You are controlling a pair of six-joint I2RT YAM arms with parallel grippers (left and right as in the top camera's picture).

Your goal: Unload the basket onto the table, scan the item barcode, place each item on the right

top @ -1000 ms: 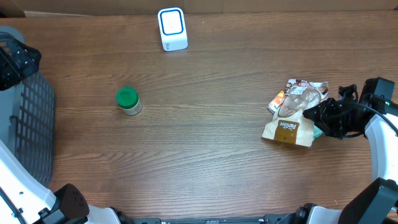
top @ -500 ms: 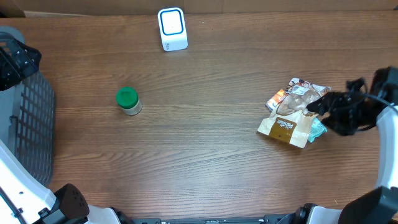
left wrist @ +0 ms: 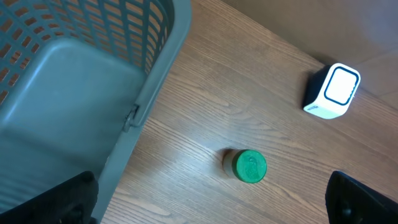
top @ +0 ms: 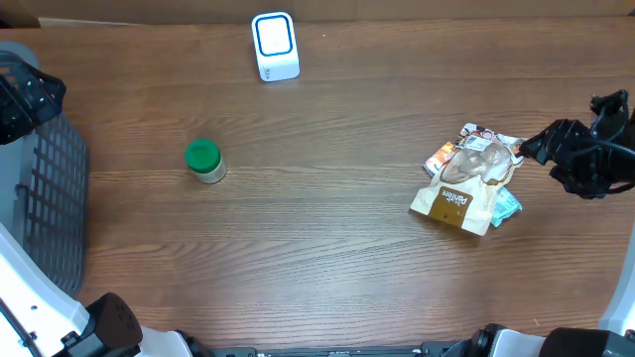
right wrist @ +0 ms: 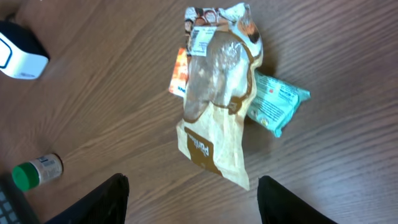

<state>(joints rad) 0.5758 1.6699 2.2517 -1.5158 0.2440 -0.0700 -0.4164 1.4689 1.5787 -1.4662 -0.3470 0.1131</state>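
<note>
While the left end effector (left wrist: 210,190) is hovering over the grey basket (top: 48,188) at the bench's (top: 327,258) left edge, fingers spread wide and grasping nothing, a green-capped bottle (top: 204,161) is sitting alone further right. The white barcode scanner (top: 275,46) is standing near the far edge. Well to the right, the brown snack bag (top: 458,203) is lying flat on the bench, overlapping an orange packet (top: 444,159) and a teal packet (top: 506,205). Just beside the pile, the right end effector (right wrist: 193,186) is hanging released, its fingers apart and touching none of the bags
</note>
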